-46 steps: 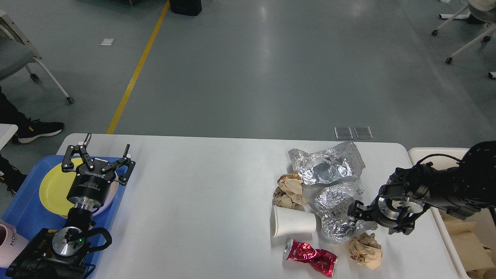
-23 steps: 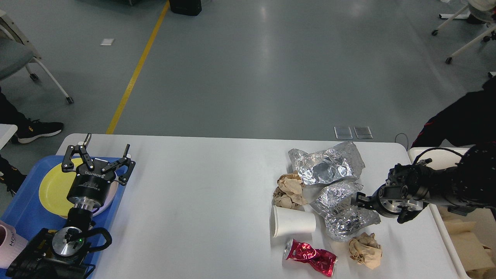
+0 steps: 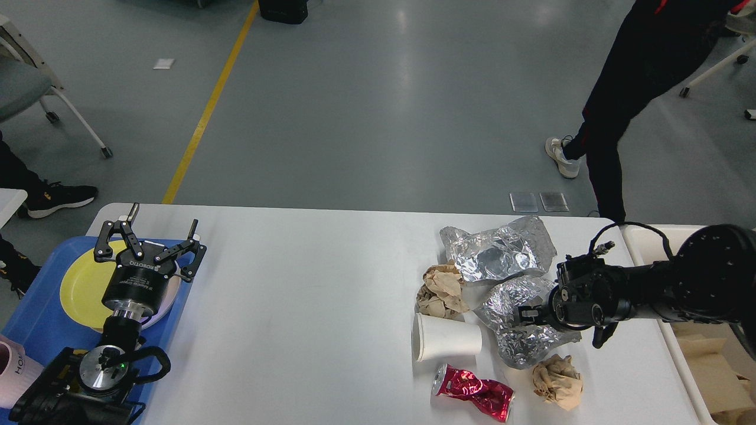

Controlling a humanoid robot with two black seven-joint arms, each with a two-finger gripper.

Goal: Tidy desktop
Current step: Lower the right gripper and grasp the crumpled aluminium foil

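1. The tabletop (image 3: 307, 307) fills the lower half of the head view, white with rounded corners; its middle is bare and the litter sits on its right part

2. My left end effector (image 3: 150, 236) hangs over the blue tray (image 3: 35, 319) at the tabletop's left edge, above a yellow plate (image 3: 80, 283) lying in that tray. Its two fingers stand wide apart and hold nothing

3. My right arm comes in from the right, and my right end effector (image 3: 522, 314) points left, low over the tabletop, at the lower crumpled foil sheet (image 3: 520, 330). It shows dark and nearly end-on, so I cannot tell whether its fingers are apart or closed on the foil, only that its tip is over the middle of the foil

4. A second, larger crumpled foil sheet (image 3: 499, 251) lies just behind the first, nearer the far edge

5. A brown paper wad (image 3: 440, 289) sits to the left of both foil sheets, touching the larger one

6. A white paper cup (image 3: 446, 337) lies on its side just in front of that wad, mouth to the left, its base against the lower foil

7. A crushed red can (image 3: 475, 392) lies near the front edge, just in front of the cup

8. A second brown paper wad (image 3: 558, 381) sits to the right of the can, just in front of the lower foil

9. A cream bin (image 3: 641, 236) stands off the tabletop's right edge, with brown paper or card inside

10. A person in dark trousers (image 3: 626, 100) stands on the grey floor beyond the far right corner
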